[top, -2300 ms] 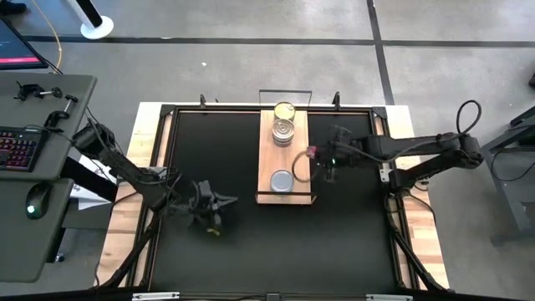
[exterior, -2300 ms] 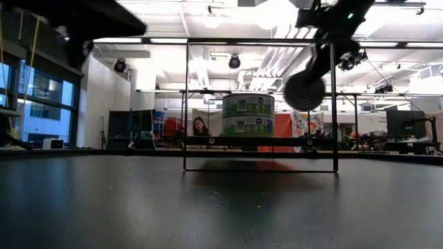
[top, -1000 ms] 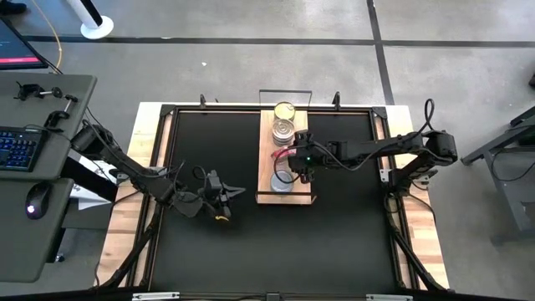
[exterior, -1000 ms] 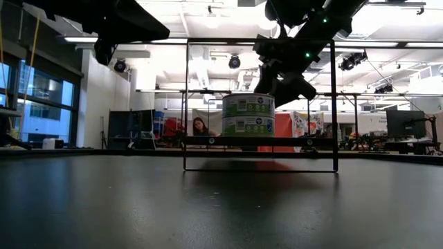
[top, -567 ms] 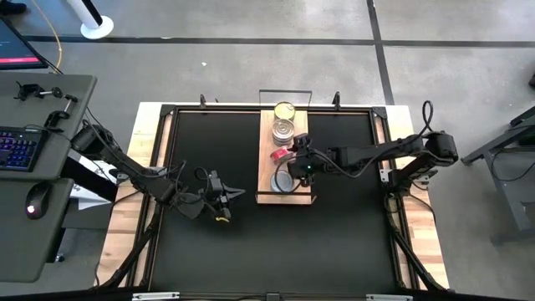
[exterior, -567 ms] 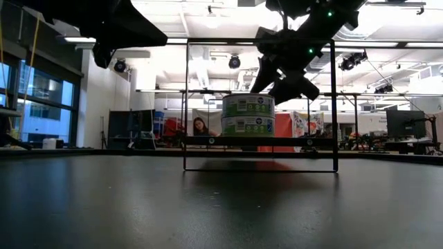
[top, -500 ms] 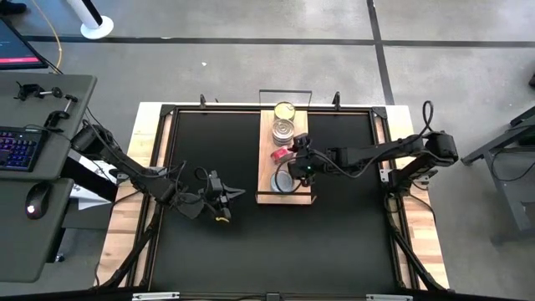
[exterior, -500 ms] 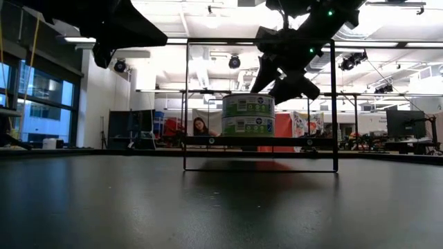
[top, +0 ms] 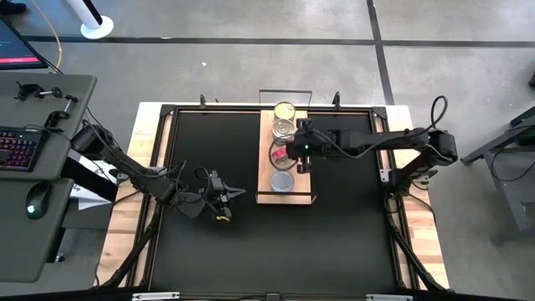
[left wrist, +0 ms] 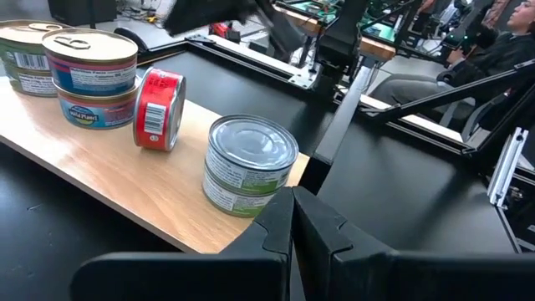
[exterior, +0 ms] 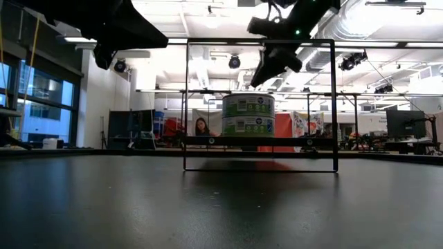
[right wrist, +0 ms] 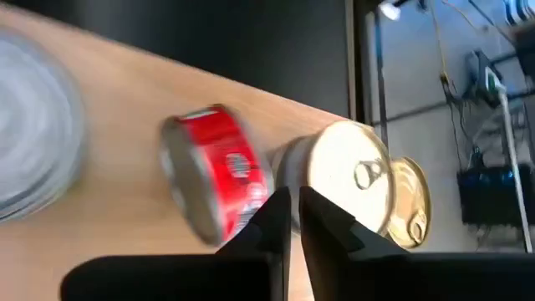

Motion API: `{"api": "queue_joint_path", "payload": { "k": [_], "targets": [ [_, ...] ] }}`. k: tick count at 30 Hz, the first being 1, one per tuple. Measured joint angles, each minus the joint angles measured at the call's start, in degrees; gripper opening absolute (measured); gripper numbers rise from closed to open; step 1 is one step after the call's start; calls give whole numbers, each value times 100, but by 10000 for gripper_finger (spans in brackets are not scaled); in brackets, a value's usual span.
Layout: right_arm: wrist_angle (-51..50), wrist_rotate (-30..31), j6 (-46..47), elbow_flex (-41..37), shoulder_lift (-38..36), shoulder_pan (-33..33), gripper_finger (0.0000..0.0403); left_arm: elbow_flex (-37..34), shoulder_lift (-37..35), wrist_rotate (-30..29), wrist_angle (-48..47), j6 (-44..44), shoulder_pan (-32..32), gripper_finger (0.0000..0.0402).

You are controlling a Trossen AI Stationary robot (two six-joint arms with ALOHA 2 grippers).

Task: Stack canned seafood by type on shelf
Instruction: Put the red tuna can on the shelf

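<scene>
Our right gripper (right wrist: pixel 292 219), fingers pressed together and empty, hangs just above the red-sided round tin (right wrist: pixel 219 170) standing on its rim on the light-wood shelf (top: pixel 266 189); our left gripper (top: pixel 224 199) waits well apart.

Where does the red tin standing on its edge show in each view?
High: red tin at the middle of the shelf.
Low: not visible, hidden behind the green-labelled stack.
Left wrist: on edge, beside that stack.
Right wrist: mid-picture, on edge.
Shared landmark: the green-labelled stack.
</scene>
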Motion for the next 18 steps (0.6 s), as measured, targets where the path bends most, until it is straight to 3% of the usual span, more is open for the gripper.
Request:
{"api": "queue_joint_path", "payload": {
  "k": [6,18],
  "targets": [
    [419,-326,99,-64,321,-288,4,-1,0,0,-7,0,0,0],
    [672,-280,-56,116,768,-270,0,-2,-2,0,-131,-299,-13,0]
  ]
}}
